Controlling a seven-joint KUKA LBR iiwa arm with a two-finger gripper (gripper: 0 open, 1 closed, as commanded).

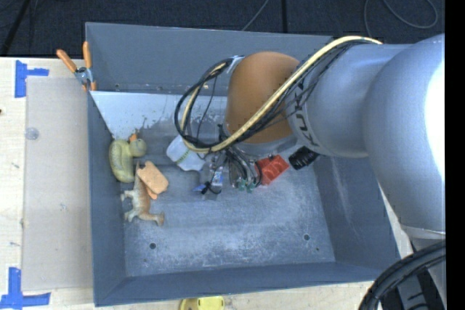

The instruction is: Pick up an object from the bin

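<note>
My gripper (213, 184) hangs low in the middle of the bin, under the orange wrist cover. Just to its upper left a white crumpled thing (182, 154) lies against the back of the bin floor, partly hidden by cables. A red block (273, 169) sits close on the gripper's right, below the arm. Farther left lie an orange flat piece (152, 178), a yellow-green duck toy (125, 157) and a tan animal figure (141, 206).
The arm and its looped cables cover the bin's back right part. The three toys cluster near the left wall. Bare floor stretches along the front and right of the bin.
</note>
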